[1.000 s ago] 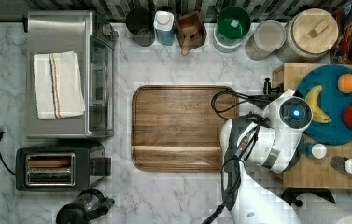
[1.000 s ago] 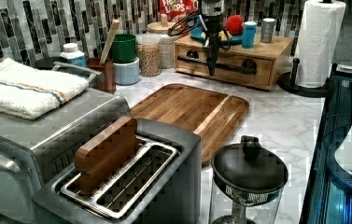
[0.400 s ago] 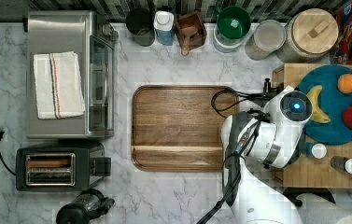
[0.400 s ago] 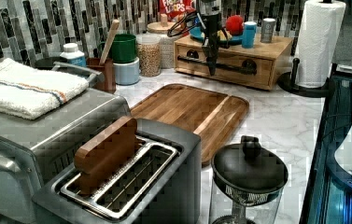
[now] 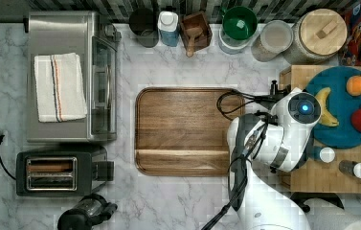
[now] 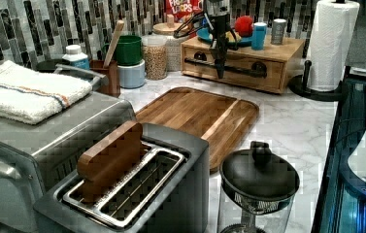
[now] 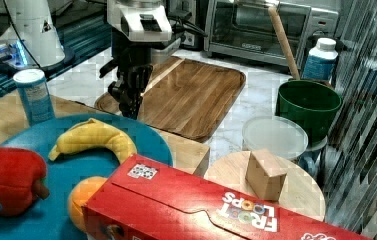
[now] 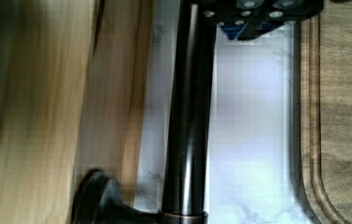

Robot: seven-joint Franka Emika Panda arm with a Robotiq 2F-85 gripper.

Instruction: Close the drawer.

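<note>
Drawer (image 6: 234, 65) bar handle (image 8: 187, 116) lengthwise facing tray (image 5: 183, 129), gripper (image 6: 219, 73) at handle, grasp unclear

The tool (image 7: 128, 100) hangs at the drawer handle, beside the wooden tray.

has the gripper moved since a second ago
No: in the top view the gripper and wrist stayed in the same place, at the drawer handle.
</note>
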